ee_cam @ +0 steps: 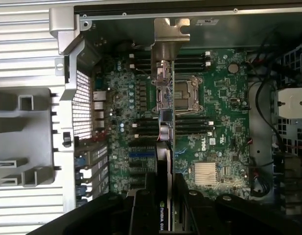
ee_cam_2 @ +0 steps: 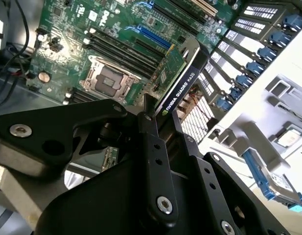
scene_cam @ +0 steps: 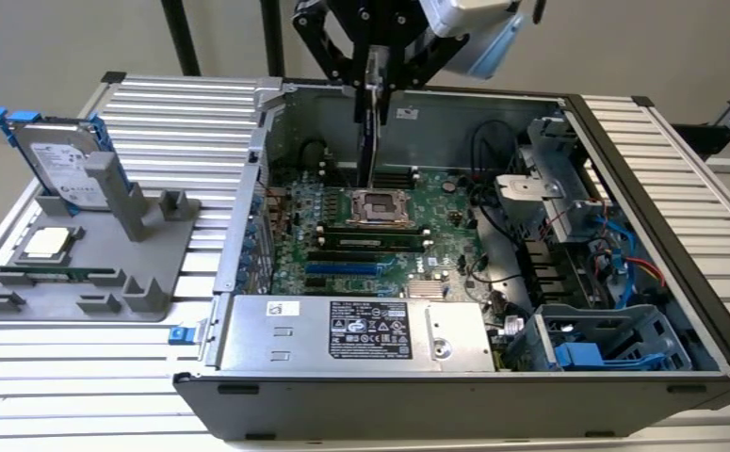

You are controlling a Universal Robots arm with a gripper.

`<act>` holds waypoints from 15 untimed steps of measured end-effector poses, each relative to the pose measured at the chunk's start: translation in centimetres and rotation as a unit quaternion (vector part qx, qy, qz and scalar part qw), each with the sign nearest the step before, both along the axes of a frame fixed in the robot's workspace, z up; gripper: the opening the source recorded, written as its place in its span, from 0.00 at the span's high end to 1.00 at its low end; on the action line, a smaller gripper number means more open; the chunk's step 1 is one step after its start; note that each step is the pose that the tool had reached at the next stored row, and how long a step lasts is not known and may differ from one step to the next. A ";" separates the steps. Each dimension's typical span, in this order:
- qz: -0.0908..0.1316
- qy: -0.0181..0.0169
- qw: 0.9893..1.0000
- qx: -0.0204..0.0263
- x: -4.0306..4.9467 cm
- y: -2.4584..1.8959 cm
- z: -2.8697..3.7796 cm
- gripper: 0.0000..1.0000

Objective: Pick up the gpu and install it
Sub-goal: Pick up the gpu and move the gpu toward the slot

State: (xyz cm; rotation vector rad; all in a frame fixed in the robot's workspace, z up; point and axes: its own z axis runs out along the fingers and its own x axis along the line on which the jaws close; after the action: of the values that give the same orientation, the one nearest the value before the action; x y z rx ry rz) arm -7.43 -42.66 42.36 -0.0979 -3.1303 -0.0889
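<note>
My gripper (scene_cam: 374, 83) is shut on the gpu (scene_cam: 367, 127), which hangs on edge above the open computer case (scene_cam: 465, 395). The card's lower edge is over the motherboard (scene_cam: 428, 202), just behind the CPU socket (scene_cam: 378, 202). In the second wrist view the gpu (ee_cam_2: 179, 81) shows its black cooler edge and green board between the black fingers (ee_cam_2: 151, 142). In the first wrist view the gpu (ee_cam: 164, 147) is seen edge-on, its silver bracket (ee_cam: 170, 36) pointing toward the case's far wall. Blue and black expansion slots (ee_cam: 141, 154) lie beside it on the motherboard (ee_cam: 219, 98).
On the exterior view's left a grey fixture (scene_cam: 89, 301) carries a hard drive with blue rails (scene_cam: 56, 160) and a small square CPU chip (scene_cam: 44, 243). Inside the case are a power supply (scene_cam: 352, 330), cables (scene_cam: 503, 226) and a drive cage (scene_cam: 604, 348).
</note>
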 end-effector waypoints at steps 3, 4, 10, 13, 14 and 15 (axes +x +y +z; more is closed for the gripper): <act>0.000 0.000 1.000 0.000 0.65 0.00 0.00 1.00; 0.000 0.000 1.000 0.000 0.87 0.00 0.00 1.00; 0.000 0.000 1.000 0.000 1.97 0.00 0.00 1.00; 0.000 0.000 1.000 0.000 2.51 0.00 0.00 1.00; 0.000 0.000 1.000 0.000 2.67 0.00 0.00 1.00; 0.000 0.001 1.000 0.000 2.81 0.00 0.00 1.00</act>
State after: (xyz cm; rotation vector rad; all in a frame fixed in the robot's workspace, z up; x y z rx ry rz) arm -4.62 -42.67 42.36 -0.0980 -3.1292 -0.0889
